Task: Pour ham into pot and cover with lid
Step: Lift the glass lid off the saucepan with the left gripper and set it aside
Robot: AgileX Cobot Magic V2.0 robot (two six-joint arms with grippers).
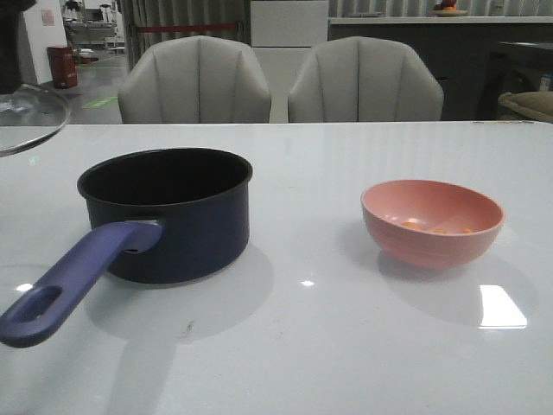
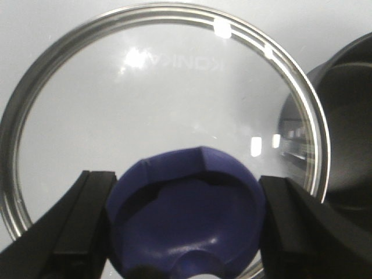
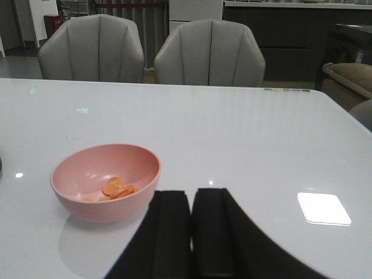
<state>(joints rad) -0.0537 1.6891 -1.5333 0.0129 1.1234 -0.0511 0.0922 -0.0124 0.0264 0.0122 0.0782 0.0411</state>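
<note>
The left gripper (image 2: 185, 226) grasps the lid (image 2: 163, 116) by its knob (image 2: 185, 224), beside the pot (image 1: 166, 213). The right gripper (image 3: 192, 232), fingers pressed together and empty, should open wide and grip the pink bowl (image 1: 432, 221) by its rim, keeping it level so the ham (image 3: 116, 189) stays inside.

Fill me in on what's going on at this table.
The left gripper holds the glass lid by its blue knob, jaws on either side, lifted off to the pot's left. The pot stands open and looks empty on the white table. The ham is in the pink bowl, not yet poured. The right gripper sits near the bowl, jaws together, holding nothing.
</note>
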